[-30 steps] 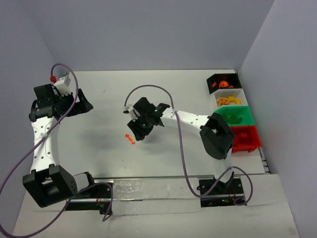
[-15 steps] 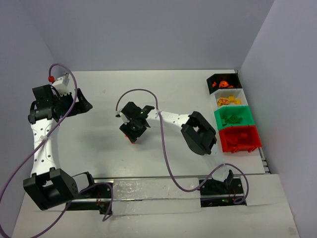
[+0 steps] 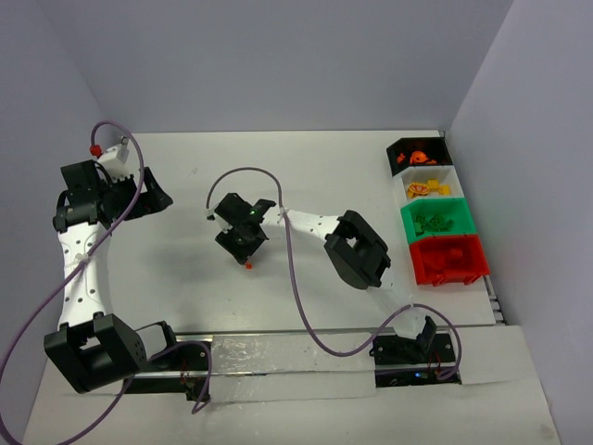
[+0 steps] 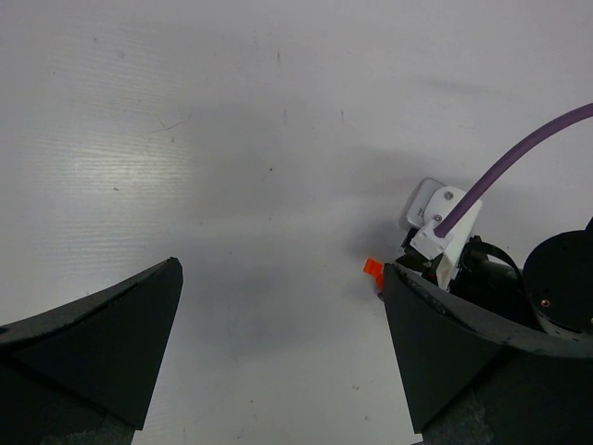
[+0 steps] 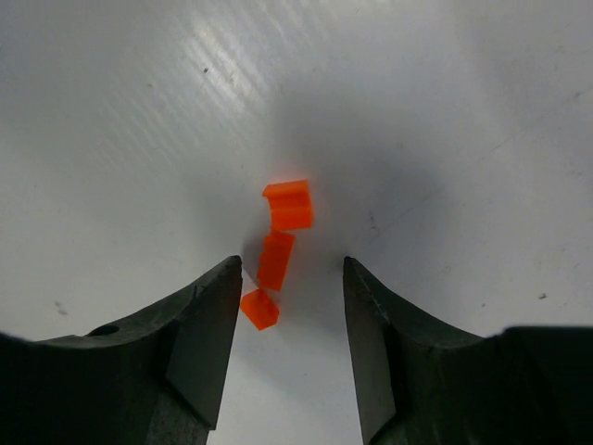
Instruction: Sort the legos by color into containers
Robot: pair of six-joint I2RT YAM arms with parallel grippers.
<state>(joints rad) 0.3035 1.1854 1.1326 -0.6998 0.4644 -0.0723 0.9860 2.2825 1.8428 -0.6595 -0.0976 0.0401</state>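
Three small orange legos [image 5: 275, 260] lie in a line on the white table, and my right gripper [image 5: 292, 267] stands open straddling them. The nearest piece [image 5: 259, 309] sits against the left finger [image 5: 199, 324]. From above, the right gripper [image 3: 243, 248] points down at mid table with one orange lego [image 3: 248, 265] showing just below it. The left gripper [image 3: 156, 195] hangs open and empty at the far left. In the left wrist view an orange lego [image 4: 372, 273] peeks out beside its right finger [image 4: 445, 343]. The containers stand in a row at the right: black [image 3: 435, 144], white [image 3: 452, 183], green [image 3: 437, 234], red [image 3: 449, 276].
The black, white and green bins hold orange, yellow and green bits; red pieces lie in the red bin. A purple cable [image 3: 296, 278] loops from the right arm to its base. Grey walls close in the back and sides.
The right arm has swung left and stretched out, bringing its gripper down over the orange legos. The left arm has not moved.
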